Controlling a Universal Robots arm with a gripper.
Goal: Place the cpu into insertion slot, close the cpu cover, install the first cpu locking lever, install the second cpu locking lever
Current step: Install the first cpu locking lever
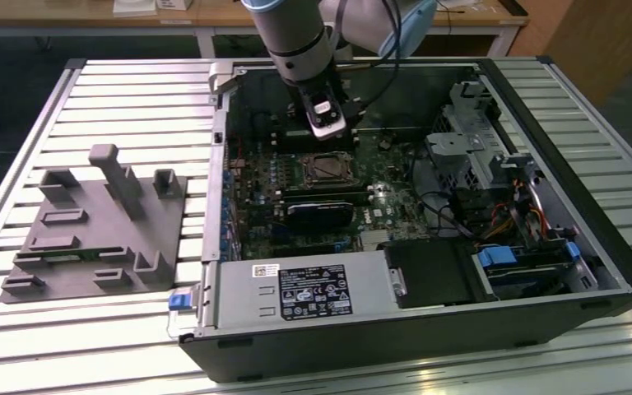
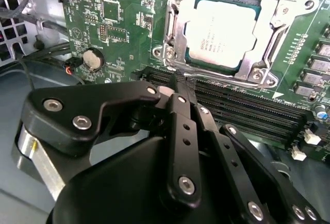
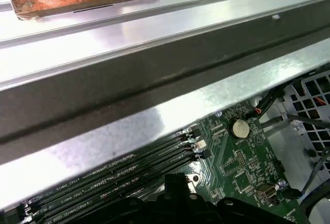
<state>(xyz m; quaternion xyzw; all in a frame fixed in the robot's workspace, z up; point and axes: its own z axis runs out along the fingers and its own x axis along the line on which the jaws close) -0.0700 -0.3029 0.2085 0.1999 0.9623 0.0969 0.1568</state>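
cpu (image 2: 220, 32) sits flat in the insertion slot (image 2: 175, 38), cpu cover (image 2: 258, 64) down over it. Gripper (image 2: 178, 87) hangs just beside the socket, over the mem slots (image 2: 247, 110), fingers clenched, holding nothing. For the lever I'd press w/ the tip, straight down, slow.

One cpu (image 2: 221, 28), one cpu cover (image 2: 178, 33), one coin battery (image 2: 93, 57), four memory slots (image 2: 242, 108).

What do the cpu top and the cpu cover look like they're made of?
The cpu top looks like pale matte metal with a soft, even sheen. The cpu cover around it looks like thin bare stamped steel, brighter, with sharp glints on its edges. Both are judged by look only.
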